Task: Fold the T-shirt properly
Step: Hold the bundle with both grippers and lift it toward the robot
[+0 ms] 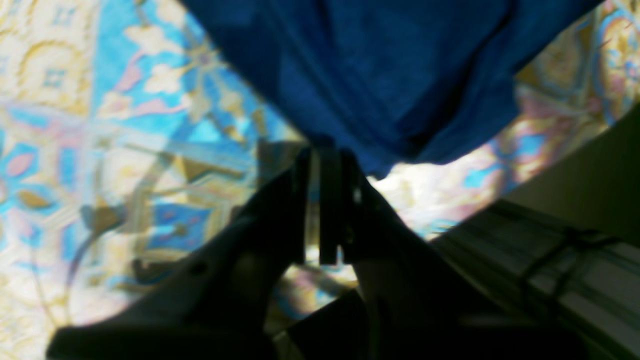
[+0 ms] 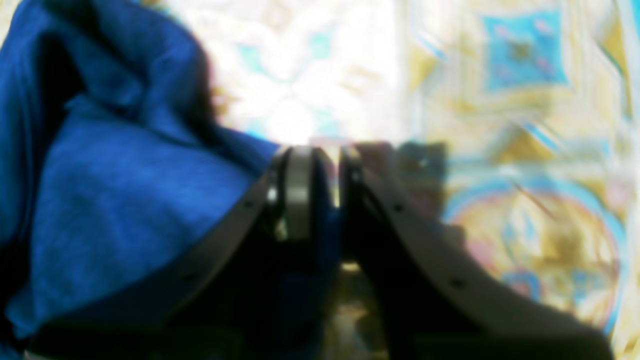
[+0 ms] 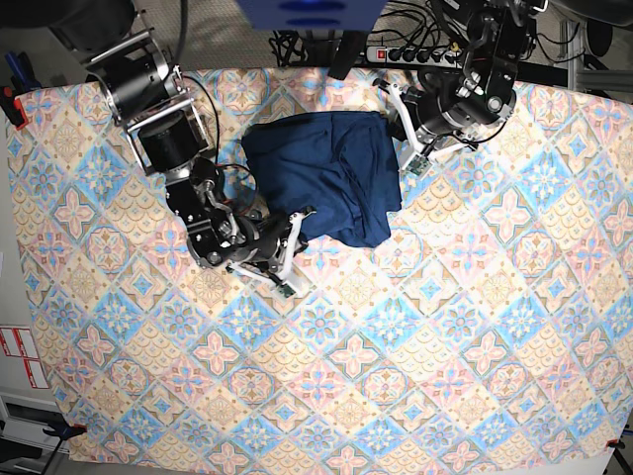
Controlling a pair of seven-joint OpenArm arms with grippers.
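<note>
Right gripper [image 2: 325, 170] still part open at shirt [image 3: 326, 173] edge; left gripper [image 1: 327, 165] closed at hem, grip unclear. Lift both evenly, keep cloth taut, avoid tablecloth [image 3: 445, 346].

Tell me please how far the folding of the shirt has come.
Done: the T-shirt is already gathered into a compact, still rumpled bundle on the tablecloth. In hand: the right pincer is still part open at an edge, and the left pincer is shut at another edge. Left: laying these edges down and flattening the wrinkles.
</note>
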